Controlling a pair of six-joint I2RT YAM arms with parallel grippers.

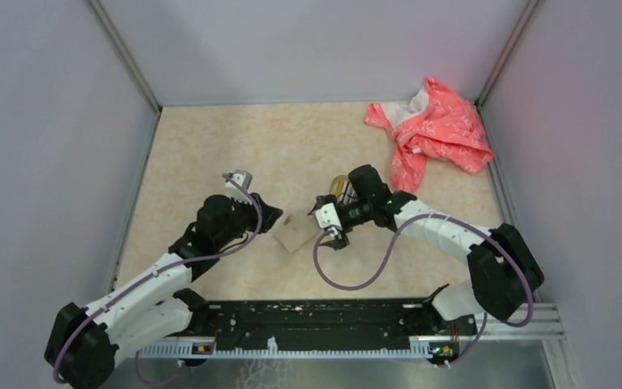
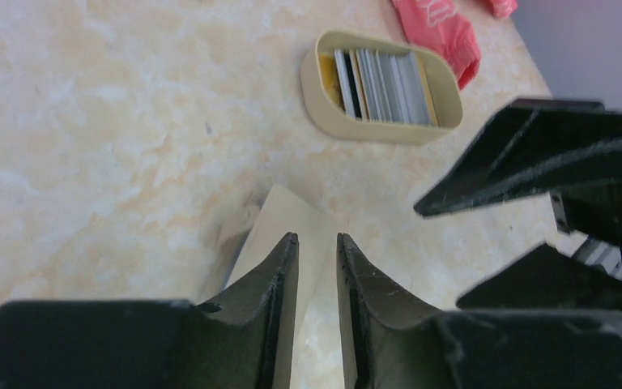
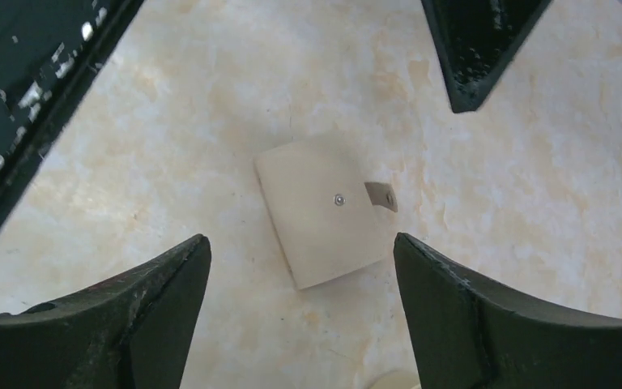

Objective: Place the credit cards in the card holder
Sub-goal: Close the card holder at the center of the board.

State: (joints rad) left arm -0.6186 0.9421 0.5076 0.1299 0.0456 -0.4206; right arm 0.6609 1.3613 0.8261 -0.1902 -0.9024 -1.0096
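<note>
So left gripper [image 2: 317, 243] hovers nearly shut above the card holder [image 3: 324, 211]; right gripper [image 3: 300, 267] hovers spread, cards [image 2: 381, 85] upper-middle need fetching next.

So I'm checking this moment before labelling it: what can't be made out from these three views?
- Top view: the dish of cards is mostly hidden behind the right gripper.
- Left wrist view: the left gripper covers most of the card holder.
- Right wrist view: the card holder is unsnapped, but its inside doesn't show.
- Left wrist view: the cards are too small to count.
</note>
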